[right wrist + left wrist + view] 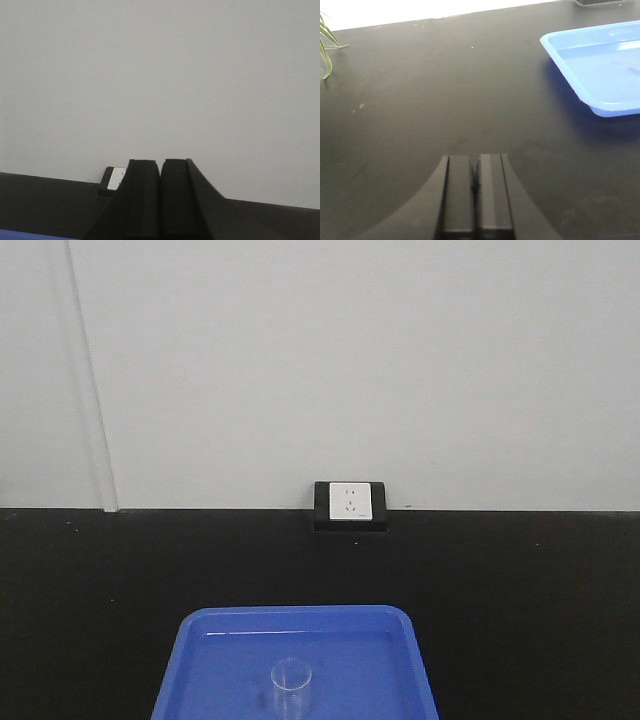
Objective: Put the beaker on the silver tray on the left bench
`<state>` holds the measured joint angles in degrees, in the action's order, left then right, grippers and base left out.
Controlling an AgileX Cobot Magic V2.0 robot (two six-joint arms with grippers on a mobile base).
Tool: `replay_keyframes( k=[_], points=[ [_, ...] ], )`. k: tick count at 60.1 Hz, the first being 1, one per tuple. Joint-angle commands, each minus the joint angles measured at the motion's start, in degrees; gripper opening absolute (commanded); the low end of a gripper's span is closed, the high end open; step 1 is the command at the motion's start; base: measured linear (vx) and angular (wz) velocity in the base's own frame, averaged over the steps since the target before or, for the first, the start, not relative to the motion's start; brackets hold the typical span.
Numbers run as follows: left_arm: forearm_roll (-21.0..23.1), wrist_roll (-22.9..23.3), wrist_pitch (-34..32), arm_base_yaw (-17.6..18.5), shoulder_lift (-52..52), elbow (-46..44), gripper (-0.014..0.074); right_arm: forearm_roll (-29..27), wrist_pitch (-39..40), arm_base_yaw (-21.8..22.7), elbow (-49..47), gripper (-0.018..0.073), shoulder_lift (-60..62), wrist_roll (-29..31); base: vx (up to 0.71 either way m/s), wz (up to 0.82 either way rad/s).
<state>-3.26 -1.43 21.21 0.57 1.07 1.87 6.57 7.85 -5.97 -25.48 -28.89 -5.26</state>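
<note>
A small clear glass beaker stands upright inside a blue plastic tray at the bottom centre of the front view. The silver tray and the left bench are out of view. My left gripper is shut with nothing in it, low over the black worktop, left of the blue tray. My right gripper is shut and empty too, raised and pointing at the white wall. Neither gripper shows in the front view.
The black worktop runs wall to wall, with a white wall socket in a black housing at its back edge. Green plant leaves reach in at the far left of the left wrist view.
</note>
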Motion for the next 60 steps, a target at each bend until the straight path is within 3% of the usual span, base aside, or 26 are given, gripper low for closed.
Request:
replay_keyframes(
  k=[1,21,32,39,55,60],
  points=[
    [0.2,0.1,-4.3,0.3,0.5,1.1,0.0001,0.3,7.1,0.3,-6.8,-0.0011,-9.7,-0.6,0.00,0.00],
    [0.2,0.1,-4.3,0.3,0.5,1.1,0.0001,0.3,12.5,0.3,-10.6,0.0001,-26.5,-2.8,0.00,0.00],
    [0.2,0.1,-4.3,0.3,0.5,1.1,0.0001,0.3,12.0,0.3,-10.6,0.0090,-27.2,-5.9,0.00,0.00],
    [0.2,0.1,-4.3,0.3,0.5,1.1,0.0001,0.3,12.2,0.3,-10.6,0.0225,-27.2,-5.9,0.00,0.00],
    [0.2,0.1,-4.3,0.3,0.5,1.1,0.0001,0.3,12.4,0.3,-10.6,0.0681,-27.2,-5.9,0.00,0.00],
    [0.2,0.1,-4.3,0.3,0.5,1.1,0.0001,0.2,12.4,0.0,-10.6,0.0727,-27.2,-8.1,0.00,0.00]
  ],
)
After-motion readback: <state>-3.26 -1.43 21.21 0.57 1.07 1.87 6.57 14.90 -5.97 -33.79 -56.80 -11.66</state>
